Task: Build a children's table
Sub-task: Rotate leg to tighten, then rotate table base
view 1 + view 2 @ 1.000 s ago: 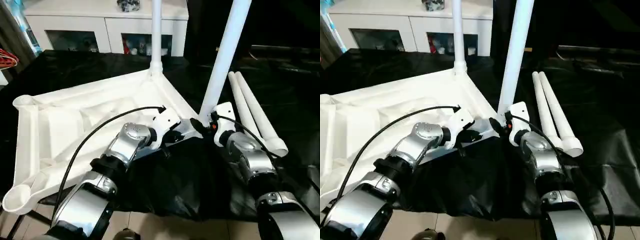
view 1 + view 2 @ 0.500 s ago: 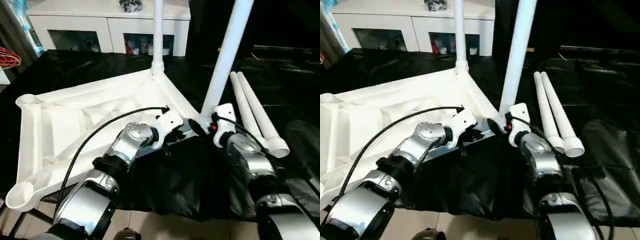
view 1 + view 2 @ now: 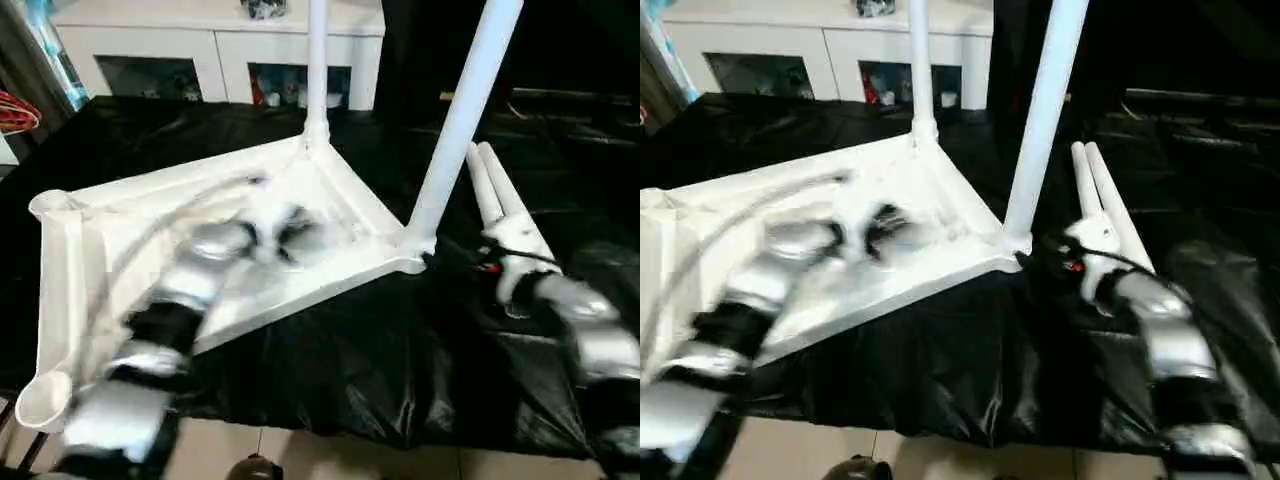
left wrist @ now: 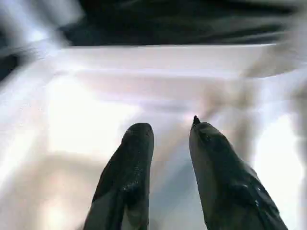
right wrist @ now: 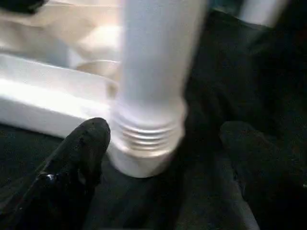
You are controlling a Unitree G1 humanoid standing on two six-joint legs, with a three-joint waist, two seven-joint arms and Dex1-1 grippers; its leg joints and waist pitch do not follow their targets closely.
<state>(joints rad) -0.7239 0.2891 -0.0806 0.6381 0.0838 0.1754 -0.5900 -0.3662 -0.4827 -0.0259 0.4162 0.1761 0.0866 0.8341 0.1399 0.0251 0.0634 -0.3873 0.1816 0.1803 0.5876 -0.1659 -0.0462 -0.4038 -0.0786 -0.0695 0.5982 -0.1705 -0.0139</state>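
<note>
Over the upturned tabletop (image 3: 130, 215) your left gripper (image 4: 170, 132) hangs with its two fingers (image 4: 132, 158) parted and nothing between them. Your right gripper (image 5: 165, 143) stands wide open beside the near leg (image 3: 455, 130), its fingers either side of the threaded base without touching it. That leg and a far leg (image 3: 317, 60) stand upright in corner sockets; two loose legs (image 3: 500, 200) lie on the black cloth (image 3: 380, 370), right of the top.

Smooth white plastic tabletop (image 3: 330, 215) with a soft sheen, glossy white plastic leg (image 5: 153, 72) ridged with threads at its base, crinkled shiny black sheet (image 3: 400, 350) over my bench, my forearm (image 3: 585, 330) brushed silver metal, my fingers (image 4: 129, 177) glossy black rubber
</note>
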